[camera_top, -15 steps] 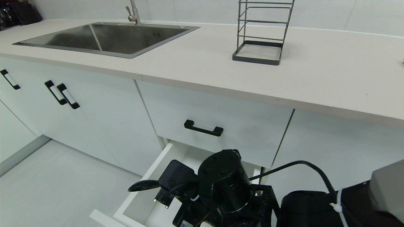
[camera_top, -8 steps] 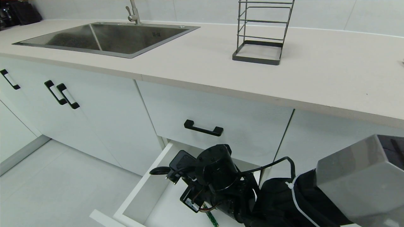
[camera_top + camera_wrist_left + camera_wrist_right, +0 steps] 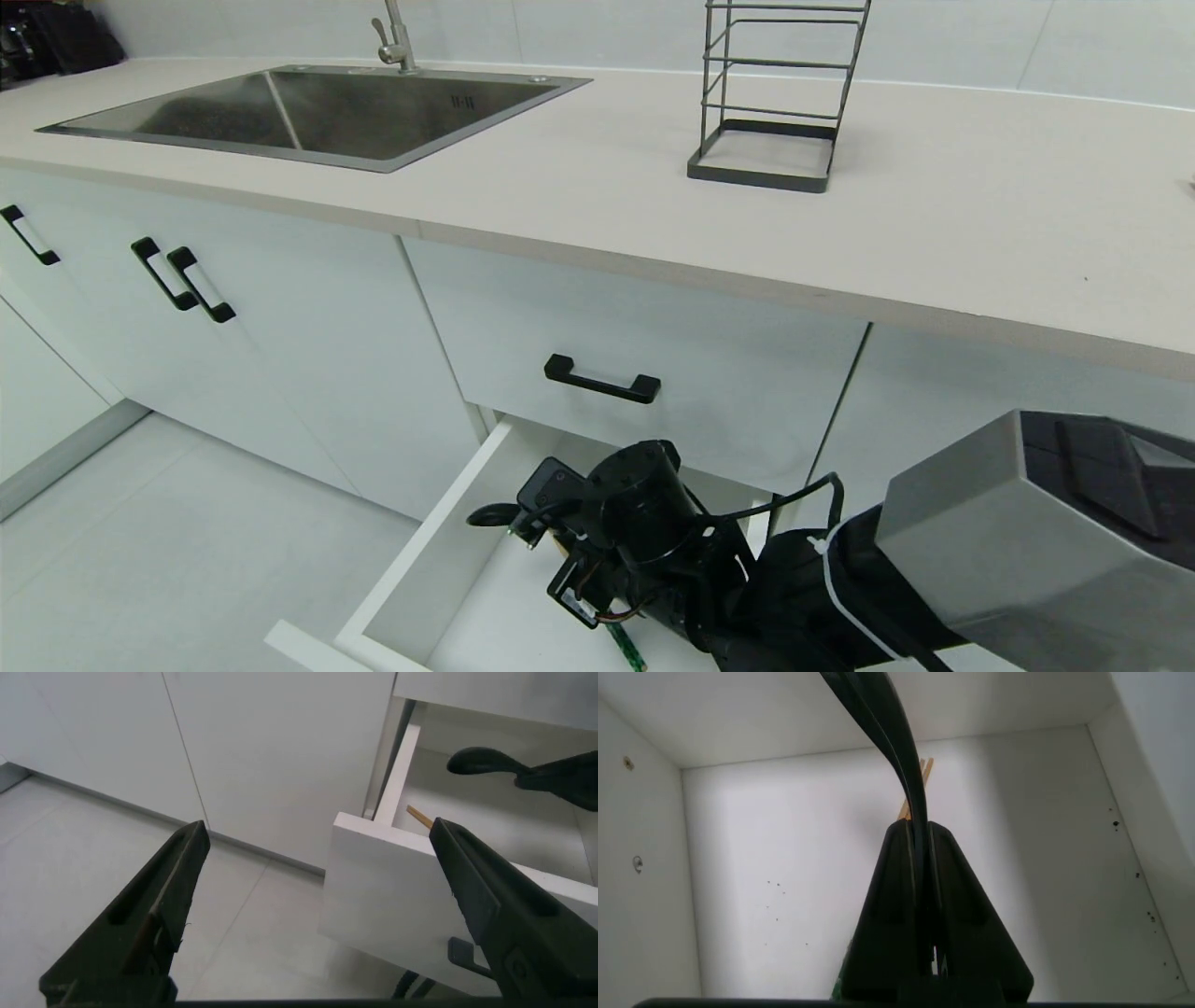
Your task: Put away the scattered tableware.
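The right claw is shut tight on the thin handle of a black spoon, likely a plastic one. It holds the spoon in the air, low inside the open white drawer under the pale stone counter. The spoon's round end sticks out past the claw tips and touches nothing that I can see. The left claw is wide open and has nothing in it. It hangs just outside the drawer's front, over the grey floor.

A thin, light wooden stick already lies in the drawer. So I think part of the job is done. The spoon is not put down yet. What is left for it looks small: lower it, let go, and pull the arm out. After that, the drawer most likely needs a push to shut it. I cannot tell if more tableware waits somewhere else.
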{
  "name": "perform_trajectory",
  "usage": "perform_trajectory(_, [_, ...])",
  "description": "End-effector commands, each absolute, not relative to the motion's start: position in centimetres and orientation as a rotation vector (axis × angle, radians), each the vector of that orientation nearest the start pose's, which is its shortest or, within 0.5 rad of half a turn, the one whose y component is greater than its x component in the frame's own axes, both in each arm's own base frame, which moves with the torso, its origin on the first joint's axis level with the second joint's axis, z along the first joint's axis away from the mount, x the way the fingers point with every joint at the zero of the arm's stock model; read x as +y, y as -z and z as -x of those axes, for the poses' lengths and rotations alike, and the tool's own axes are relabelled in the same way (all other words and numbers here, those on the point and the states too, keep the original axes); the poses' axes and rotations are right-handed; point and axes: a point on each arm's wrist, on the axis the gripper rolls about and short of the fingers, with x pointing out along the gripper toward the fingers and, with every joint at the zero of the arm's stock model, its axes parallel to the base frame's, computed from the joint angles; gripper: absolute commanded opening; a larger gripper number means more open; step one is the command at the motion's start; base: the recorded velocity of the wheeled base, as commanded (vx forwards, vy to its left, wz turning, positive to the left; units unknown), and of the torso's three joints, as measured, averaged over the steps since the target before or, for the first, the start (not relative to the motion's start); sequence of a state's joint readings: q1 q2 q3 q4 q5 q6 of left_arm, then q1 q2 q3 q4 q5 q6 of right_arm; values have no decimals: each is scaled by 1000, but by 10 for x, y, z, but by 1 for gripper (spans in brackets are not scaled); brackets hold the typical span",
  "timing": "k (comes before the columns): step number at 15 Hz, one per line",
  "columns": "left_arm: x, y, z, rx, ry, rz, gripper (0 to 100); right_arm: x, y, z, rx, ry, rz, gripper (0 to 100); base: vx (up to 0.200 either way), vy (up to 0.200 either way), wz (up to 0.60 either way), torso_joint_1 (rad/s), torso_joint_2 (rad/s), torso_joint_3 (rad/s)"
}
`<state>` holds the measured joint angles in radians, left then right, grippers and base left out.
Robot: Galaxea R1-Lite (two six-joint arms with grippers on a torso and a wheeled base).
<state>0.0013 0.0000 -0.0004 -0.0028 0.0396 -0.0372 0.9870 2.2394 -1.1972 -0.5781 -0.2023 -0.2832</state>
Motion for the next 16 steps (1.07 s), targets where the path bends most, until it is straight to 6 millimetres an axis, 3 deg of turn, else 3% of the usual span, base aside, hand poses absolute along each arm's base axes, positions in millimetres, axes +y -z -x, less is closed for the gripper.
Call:
perform_trajectory(1, [1, -76, 23, -4, -41, 38, 100, 360, -63, -244, 307, -830, 547, 0, 0, 0, 0, 0, 0, 0])
perform_trajectory(16, [1, -76, 23, -4, -41, 37, 100, 373, -30, -266, 339, -821, 561, 0, 0, 0, 0, 0, 0, 0])
